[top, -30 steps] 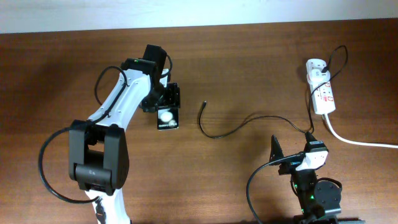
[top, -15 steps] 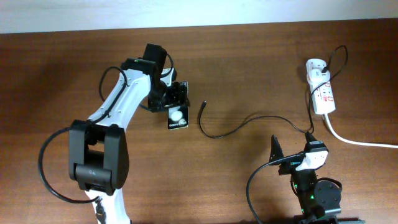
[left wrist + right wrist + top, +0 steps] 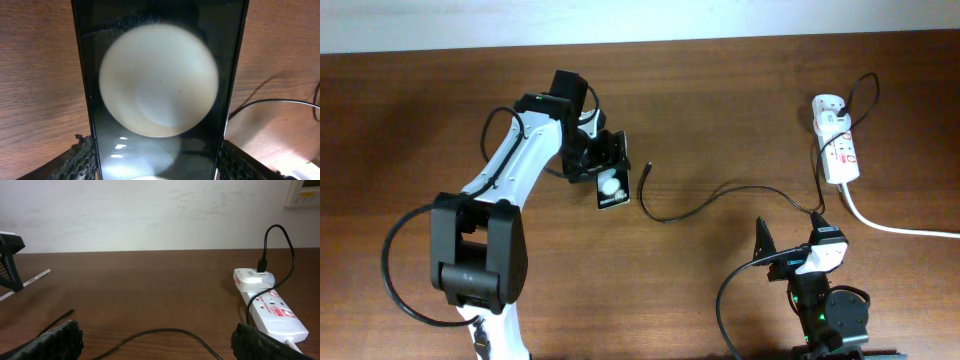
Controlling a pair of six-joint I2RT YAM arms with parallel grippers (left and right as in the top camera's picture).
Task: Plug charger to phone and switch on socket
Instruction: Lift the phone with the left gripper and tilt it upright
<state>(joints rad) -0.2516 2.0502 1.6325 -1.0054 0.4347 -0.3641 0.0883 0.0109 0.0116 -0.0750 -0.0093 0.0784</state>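
Phone [image 3: 160, 90] fills left wrist view, left hand [image 3: 596, 160] clamped on it; overhead shows charger [image 3: 646, 169] nearby.

Your left arm [image 3: 520, 155] stretches from its base toward 1 o'clock, then the wrist bends back toward 4 o'clock, with the left gripper [image 3: 599, 160] clamped on the phone [image 3: 612, 186]. Your right arm [image 3: 820, 295] sits folded low, and the right gripper [image 3: 157, 340] has its fingers spread wide.

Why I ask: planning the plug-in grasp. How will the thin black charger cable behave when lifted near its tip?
Probably floppy: the charger cable lies in loose curves, so it should sag and trail. Likely light, being so thin. Its plug tip may swing or twist unless gripped close.
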